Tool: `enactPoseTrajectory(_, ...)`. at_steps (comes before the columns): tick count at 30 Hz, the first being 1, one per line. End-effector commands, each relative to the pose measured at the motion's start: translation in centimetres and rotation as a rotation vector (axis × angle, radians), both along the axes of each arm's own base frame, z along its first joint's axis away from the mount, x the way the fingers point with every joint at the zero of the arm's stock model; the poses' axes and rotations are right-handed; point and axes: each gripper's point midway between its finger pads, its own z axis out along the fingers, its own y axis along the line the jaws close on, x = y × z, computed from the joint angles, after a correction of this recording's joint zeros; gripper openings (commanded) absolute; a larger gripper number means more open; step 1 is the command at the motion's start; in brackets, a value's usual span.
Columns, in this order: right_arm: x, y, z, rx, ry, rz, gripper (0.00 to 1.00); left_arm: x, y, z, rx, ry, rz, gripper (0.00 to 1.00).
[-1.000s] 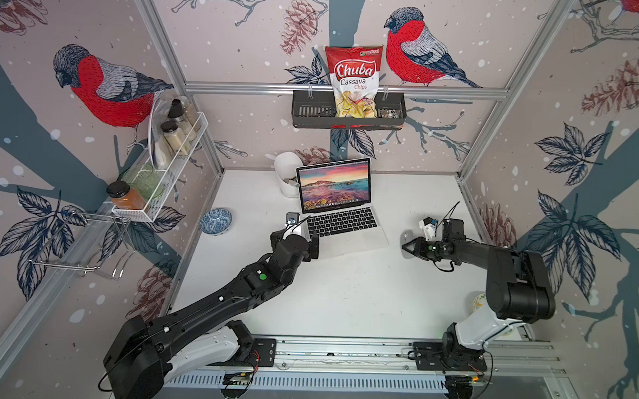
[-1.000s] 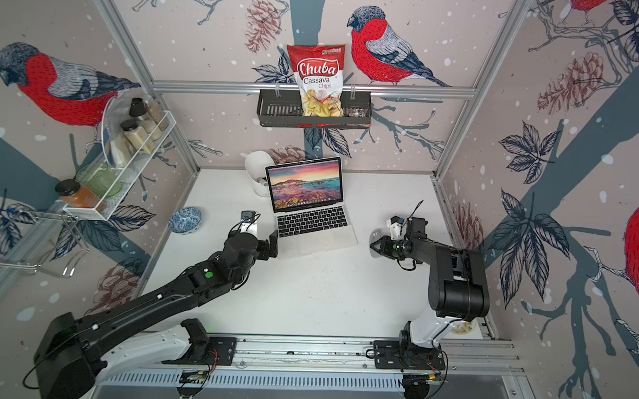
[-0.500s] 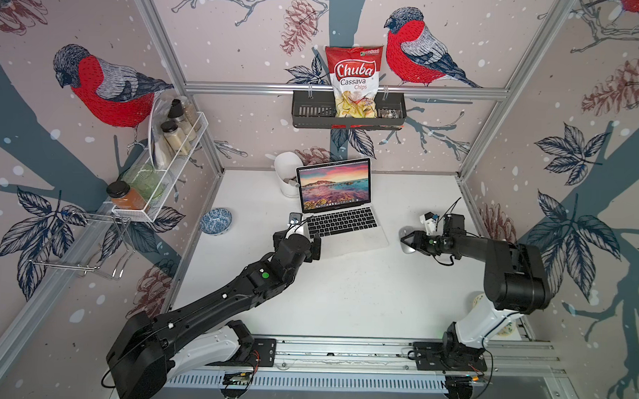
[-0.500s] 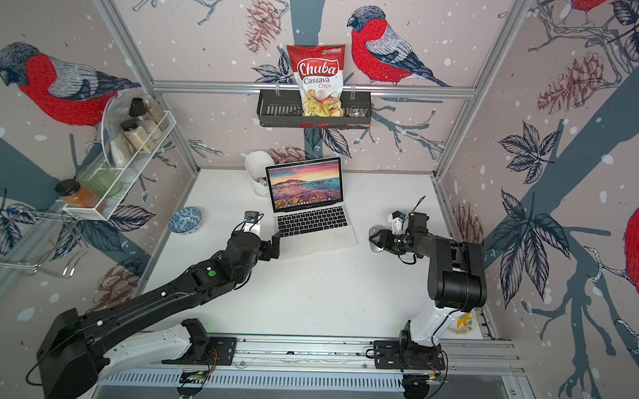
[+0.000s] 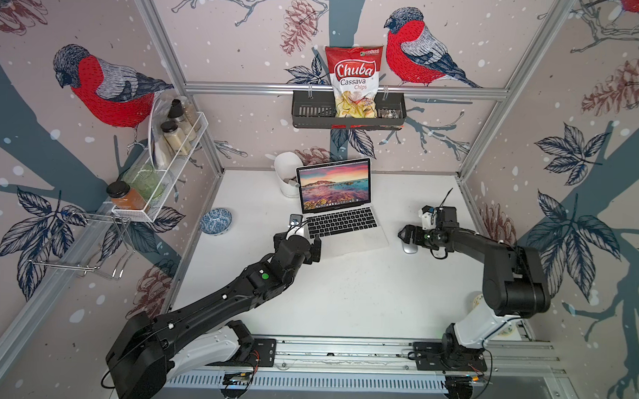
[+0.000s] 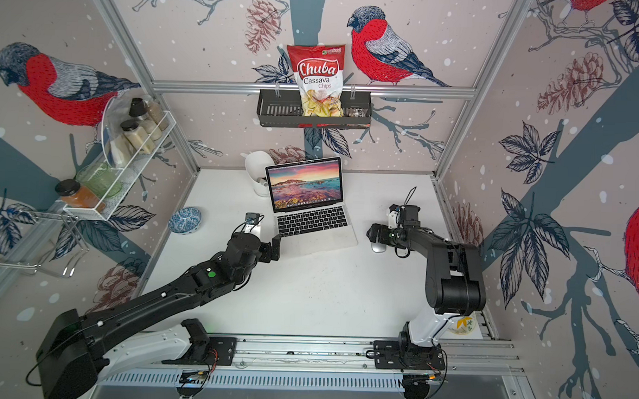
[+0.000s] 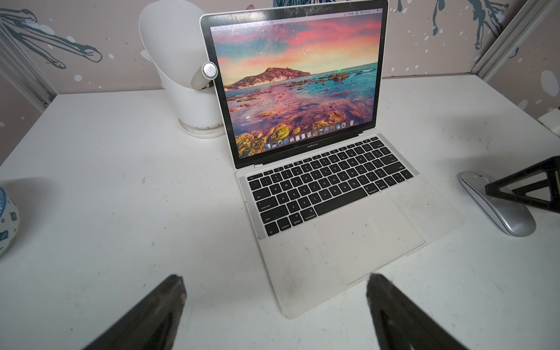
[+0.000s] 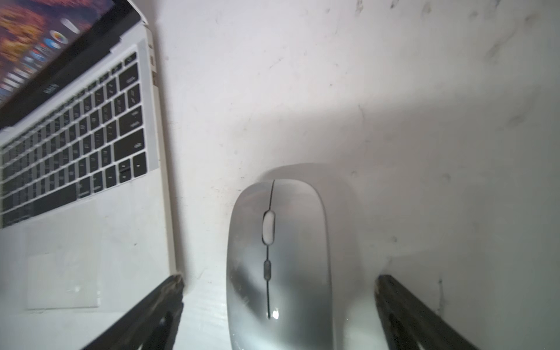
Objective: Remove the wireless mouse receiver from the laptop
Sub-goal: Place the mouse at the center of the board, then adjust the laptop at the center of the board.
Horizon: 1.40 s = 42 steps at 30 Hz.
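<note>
Gaping wider now, right jaws apparently freed wireless mouse (image 8: 278,260).

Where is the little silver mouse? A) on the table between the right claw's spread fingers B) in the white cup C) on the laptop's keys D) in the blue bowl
A: the mouse lies on the table beside the laptop, the open right gripper straddling it with gaps either side.

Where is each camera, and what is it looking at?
Top views: high up, looking down on the table, laptop and mouse; the left arm and right arm show.
Left wrist: on the left arm, facing the laptop's screen; open left fingers show.
Right wrist: on the right arm, over the mouse; open right fingers show.
Shared: all see laptop and mouse.
</note>
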Motion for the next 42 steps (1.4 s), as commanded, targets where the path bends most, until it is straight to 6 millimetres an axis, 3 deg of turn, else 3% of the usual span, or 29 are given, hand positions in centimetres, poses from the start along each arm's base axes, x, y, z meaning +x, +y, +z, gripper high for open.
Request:
enactPoseTrajectory(1,-2.6,-2.2,-2.0,-0.227,0.151,-0.060,1.00,0.2,0.0,0.7,-0.021,-0.022,0.005,0.97)
enactPoseTrajectory(3,-1.8,-2.3,-0.8,-0.284,0.115,-0.072,1.00,0.2,0.1,0.8,-0.028,-0.023,0.010,0.97)
enactPoseTrajectory(5,-0.7,-2.8,2.2,-0.360,0.029,-0.105,1.00,0.1,0.3,1.1,-0.033,-0.028,0.018,0.97)
enactPoseTrajectory(9,0.7,-3.1,13.3,-0.463,-0.286,-0.191,1.00,0.1,1.0,1.7,-0.030,-0.049,0.045,0.97)
enactPoseTrajectory(10,0.7,-2.9,16.4,-0.449,-0.393,-0.217,1.00,0.1,1.2,1.8,-0.027,-0.053,0.053,0.97)
enactPoseTrajectory(12,0.0,-2.3,20.8,-0.299,-0.563,-0.263,1.00,0.2,1.5,1.9,-0.021,-0.059,0.069,0.97)
enactPoseTrajectory(14,-1.4,-1.5,22.5,-0.087,-0.670,-0.268,1.00,0.3,1.8,1.8,-0.021,-0.064,0.092,0.98)
enactPoseTrajectory(16,-1.7,-0.9,21.7,0.037,-0.664,-0.210,0.98,0.5,2.3,1.4,-0.026,-0.064,0.125,0.98)
enactPoseTrajectory(21,0.7,1.4,15.4,-0.199,-0.401,-0.096,0.61,2.8,6.2,-2.2,-0.087,0.055,0.342,0.98)
enactPoseTrajectory(23,1.9,3.0,13.7,-0.245,-0.340,-0.040,0.36,4.4,7.3,-4.0,-0.112,0.115,0.376,0.98)
enactPoseTrajectory(24,2.6,3.9,13.1,-0.254,-0.324,-0.015,0.28,5.2,7.7,-4.7,-0.121,0.136,0.387,0.98)
enactPoseTrajectory(26,3.9,5.0,11.9,-0.273,-0.308,0.018,0.30,6.5,8.0,-5.7,-0.117,0.155,0.400,0.97)
enactPoseTrajectory(33,8.0,5.4,5.6,-0.406,-0.187,0.027,0.25,9.9,6.8,-10.6,-0.051,0.277,0.391,0.95)
enactPoseTrajectory(37,8.0,6.3,1.9,-0.480,-0.120,0.072,0.23,10.3,6.3,-13.3,-0.024,0.339,0.383,0.94)
enactPoseTrajectory(42,7.7,6.8,-0.1,-0.497,-0.088,0.091,0.23,10.3,6.3,-15.0,0.003,0.372,0.381,0.93)
